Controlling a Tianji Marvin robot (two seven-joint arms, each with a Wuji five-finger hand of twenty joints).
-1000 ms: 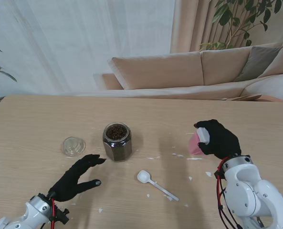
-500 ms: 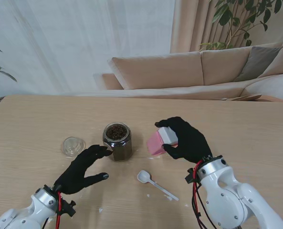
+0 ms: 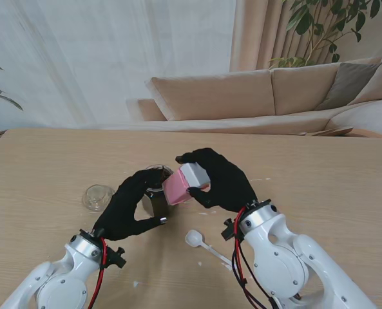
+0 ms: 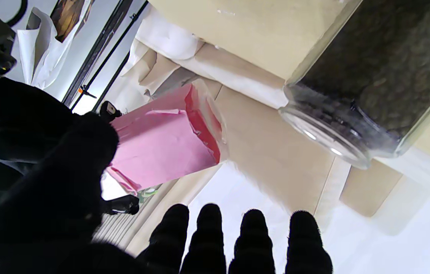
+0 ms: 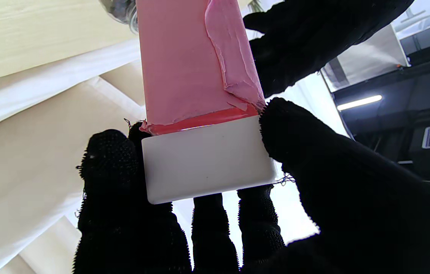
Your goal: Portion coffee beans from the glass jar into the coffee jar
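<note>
right robot hand [image 3: 219, 180]: black-gloved, seen at the centre of the stand frame. it is closed around a pink coffee jar [image 3: 176, 187] with a white lid [image 5: 207, 160]; in the right wrist view the fingers [image 5: 108, 171] and thumb are pressed against opposite sides of that lid. the jar is held off the worktop [image 3: 332, 167], tilted on its side, with its bottom end turned toward the left of the frame.

left robot hand [image 3: 129, 206]: black-gloved, at centre left of the stand frame. its fingers are open, held up in front of the glass jar [image 3: 155, 193]; firm contact cannot be confirmed, since in the left wrist view the fingertips [image 4: 251, 228] are seen apart from the glass.

glass jar: stood on the worktop, lid off, filled with dark coffee beans [image 4: 382, 64]. it is partly covered by the left hand and the pink jar in the stand frame. the pink jar's bottom end [image 4: 209, 118] is held near it, higher than its rim.

glass lid [image 3: 99, 197]: laid flat on the worktop, left of the glass jar, apart from it.

white spoon [image 3: 207, 248]: laid on the worktop at lower centre, partly hidden by the right arm.

small white scraps [image 3: 258, 180]: scattered over the light wood worktop.

beige sofa [image 3: 274, 96]: placed beyond the worktop's far edge, in the upper right of the frame.
</note>
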